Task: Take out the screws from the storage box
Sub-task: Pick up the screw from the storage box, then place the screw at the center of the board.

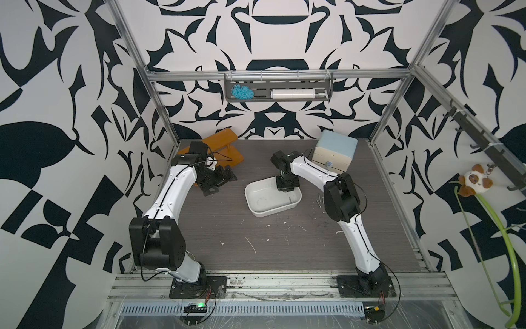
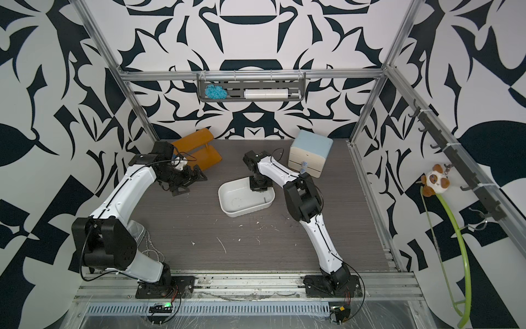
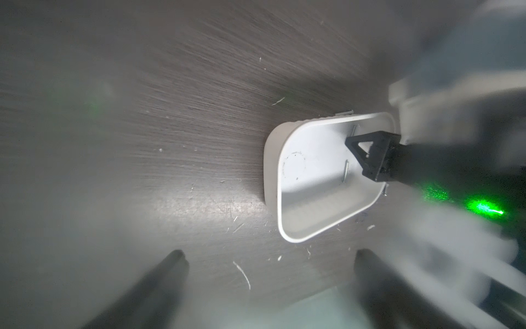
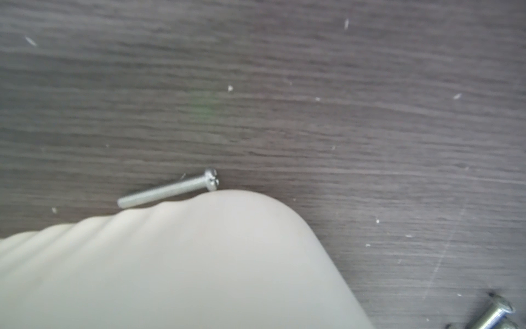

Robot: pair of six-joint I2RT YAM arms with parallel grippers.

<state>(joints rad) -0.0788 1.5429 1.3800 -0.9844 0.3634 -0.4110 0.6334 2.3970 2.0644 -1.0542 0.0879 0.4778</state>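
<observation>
left arm's black elbow block rises closest to the lens in both top views. left gripper hangs over the table, near the orange shelf. its fingers are spread wide.

storage box: shallow white plastic tub with rounded corners and a thin rim. inside is smooth, with a faint ring mark on the floor. it sits mid-table, slightly skewed, between the two arms. in the right wrist view its outer wall looks cream and softly ribbed.

right gripper reaches down into the box at the end nearer the cabinet. its black triangular fingers are pressed together. cannot tell whether a screw is pinched between them.

screws: thin, silvery, straight shank, small round cross-slot head.
- inside the box, left wrist view: two on the floor, one just beside the right gripper's tip and another screw nearer the wall.
- outside the box: one screw lies flat on the table, its head against the box's rounded corner; touching or just beside, cannot tell.
- two more screws lie side by side, apart from the box.
- a small scatter of screws lies on the table between the box and the right arm.

white flecks are strewn over the dark wood-grain surface.
</observation>
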